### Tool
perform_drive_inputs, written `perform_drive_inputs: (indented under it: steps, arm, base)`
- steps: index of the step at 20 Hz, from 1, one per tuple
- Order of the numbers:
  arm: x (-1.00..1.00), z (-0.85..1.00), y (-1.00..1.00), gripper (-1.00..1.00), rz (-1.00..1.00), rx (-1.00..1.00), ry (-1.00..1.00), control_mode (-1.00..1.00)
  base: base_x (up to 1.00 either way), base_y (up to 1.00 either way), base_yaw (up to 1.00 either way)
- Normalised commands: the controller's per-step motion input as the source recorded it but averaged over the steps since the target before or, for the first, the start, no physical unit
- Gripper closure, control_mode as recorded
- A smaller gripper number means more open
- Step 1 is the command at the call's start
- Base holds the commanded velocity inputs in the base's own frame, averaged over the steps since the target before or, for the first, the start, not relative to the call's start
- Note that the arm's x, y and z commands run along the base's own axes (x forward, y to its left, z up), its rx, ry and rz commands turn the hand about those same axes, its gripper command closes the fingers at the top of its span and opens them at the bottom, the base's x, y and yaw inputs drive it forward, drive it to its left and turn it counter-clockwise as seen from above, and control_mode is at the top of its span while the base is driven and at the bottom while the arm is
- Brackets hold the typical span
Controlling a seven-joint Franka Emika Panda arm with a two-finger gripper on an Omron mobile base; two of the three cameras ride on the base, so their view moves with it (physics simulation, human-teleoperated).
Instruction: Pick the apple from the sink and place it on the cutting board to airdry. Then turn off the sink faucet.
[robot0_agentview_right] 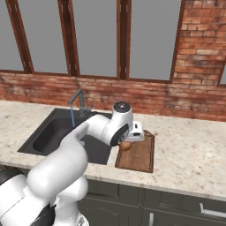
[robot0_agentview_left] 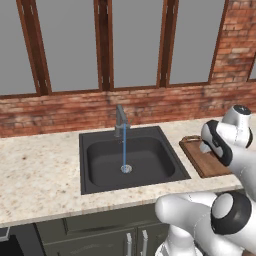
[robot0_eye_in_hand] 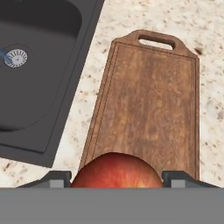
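I keep pincer pinching apple above cutting board, near its sink-side edge, for drop onto wood; sink faucet runs water into sink; closing it comes after.

One small round red-orange apple. One brown wooden rectangular cutting board with a loop handle at its far end. One dark grey-black square sink, holding one small round silver drain. One short grey metal faucet, and one thin blue water stream below it. One speckled beige counter. Two silver cabinet handles, side by side, near.
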Motion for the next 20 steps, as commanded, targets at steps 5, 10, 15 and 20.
perform_drive_inputs:
  steps: [5,10,15,20]
  arm:
    - [0.06,-0.1,-0.15,1.0,0.0,0.0,0.01,-1.0]
    - [0.05,-0.18,-0.16,1.0,0.0,0.0,0.01,-1.0]
    - [0.06,-0.21,-0.11,1.0,0.0,0.0,0.0,-1.0]
    - [0.06,-0.17,-0.08,1.0,0.0,0.0,0.0,-1.0]
  base:
    - [0.0,0.0,0.0]
    - [0.0,0.0,0.0]
    - [0.0,0.0,0.0]
    - [0.0,0.0,0.0]
